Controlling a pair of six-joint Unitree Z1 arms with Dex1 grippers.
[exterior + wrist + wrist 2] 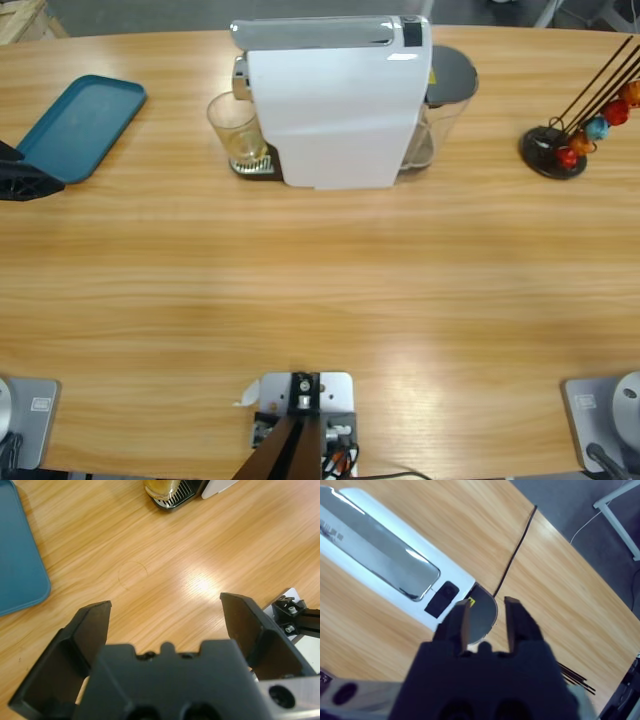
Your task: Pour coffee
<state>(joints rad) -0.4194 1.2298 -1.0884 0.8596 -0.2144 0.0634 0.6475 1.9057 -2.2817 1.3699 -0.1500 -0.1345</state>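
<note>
A white coffee machine [330, 110] stands at the table's far middle. An empty-looking clear glass [237, 128] sits on its drip tray [175, 497], pale at the bottom; no coffee is in view. My left gripper [30, 178] shows at the left edge of the high view, beside the teal tray. In the left wrist view it [165, 605] is open wide over bare wood, well short of the glass [161, 486]. My right gripper [488, 605] hovers above the machine [380, 555], over the grey water tank lid [482, 617], jaws a little apart and empty.
A teal tray [80, 125] lies at the far left. A black capsule stand [560, 145] with coloured capsules is at the far right. A black cable [515, 550] runs from behind the machine across the table.
</note>
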